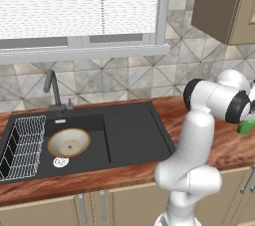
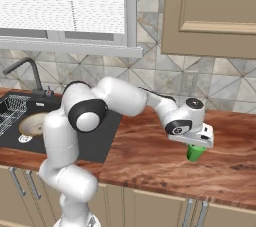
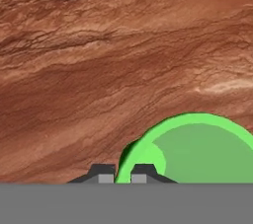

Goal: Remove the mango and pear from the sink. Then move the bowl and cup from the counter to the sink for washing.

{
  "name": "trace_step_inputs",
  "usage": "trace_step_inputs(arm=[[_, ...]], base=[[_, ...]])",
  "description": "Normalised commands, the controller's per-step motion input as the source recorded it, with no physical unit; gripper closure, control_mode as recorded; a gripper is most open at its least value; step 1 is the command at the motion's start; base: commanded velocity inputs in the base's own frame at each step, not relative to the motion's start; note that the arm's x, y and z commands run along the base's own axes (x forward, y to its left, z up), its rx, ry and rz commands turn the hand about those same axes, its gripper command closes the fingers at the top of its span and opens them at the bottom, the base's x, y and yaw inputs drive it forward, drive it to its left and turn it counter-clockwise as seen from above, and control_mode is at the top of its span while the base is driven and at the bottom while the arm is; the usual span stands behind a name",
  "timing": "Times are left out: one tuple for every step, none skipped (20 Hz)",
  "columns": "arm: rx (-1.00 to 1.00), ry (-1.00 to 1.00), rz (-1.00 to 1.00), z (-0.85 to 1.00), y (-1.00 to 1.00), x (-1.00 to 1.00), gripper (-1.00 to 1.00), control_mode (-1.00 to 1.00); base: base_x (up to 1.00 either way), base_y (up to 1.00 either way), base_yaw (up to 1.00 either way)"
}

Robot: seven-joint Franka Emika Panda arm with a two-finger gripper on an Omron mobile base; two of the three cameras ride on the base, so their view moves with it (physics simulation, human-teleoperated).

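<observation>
**Bowl in basin, cup off to the right**

The bowl [image 1: 69, 142] sits in the sink [image 1: 132, 130] basin, right of the wire rack [image 1: 25, 145]. The cup [image 2: 196, 152] is on the counter [image 2: 150, 156], well right of the sink.

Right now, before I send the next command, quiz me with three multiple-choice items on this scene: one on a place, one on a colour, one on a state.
1. Where is the bowl?
A. In the sink basin
B. On the counter by the cup
C. On the window sill

2. What colour is the cup?
A. Red
B. Bright green
C. White

3. How does the pincer stand at the cup?
A. Far above it, wide open
B. Closed on its rim, one finger inside and one outside
C. Resting in the wire rack

Answers:
1 A: the bowl lies in the sink beside the wire rack.
2 B: the cup is bright green against the brown counter.
3 B: in the hand view the pincer straddles the cup's rim with almost no gap.
</observation>
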Motion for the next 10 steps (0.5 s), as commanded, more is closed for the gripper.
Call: trace_step_inputs(arm=[[-0.15,-0.02,0.0,-0.03,0.11,-0.27,1.0,-1.0],[-0.15,0.0,0.0,0.03,0.17,-0.22,1.0,-1.0],[-0.13,-0.08,0.0,0.16,0.17,-0.24,1.0,-1.0],[-0.11,-0.17,0.0,0.25,0.2,-0.24,1.0,-1.0],[-0.07,-0.21,0.0,0.31,0.21,-0.26,1.0,-1.0],[-0.05,-0.25,0.02,0.32,0.22,-0.28,1.0,-1.0],[-0.05,-0.22,0.03,0.35,0.21,-0.27,1.0,-1.0],[-0.03,-0.23,0.05,0.35,0.2,-0.28,1.0,-1.0],[-0.02,-0.2,0.06,0.37,0.19,-0.29,1.0,-1.0],[-0.02,-0.15,0.08,0.36,0.2,-0.29,1.0,-1.0]], base=[[0.0,0.0,0.0],[0.0,0.0,0.0],[0.0,0.0,0.0],[0.0,0.0,0.0],[0.0,0.0,0.0],[0.0,0.0,0.0],[0.0,0.0,0.0],[0.0,0.0,0.0],[0.0,0.0,0.0],[0.0,0.0,0.0]])
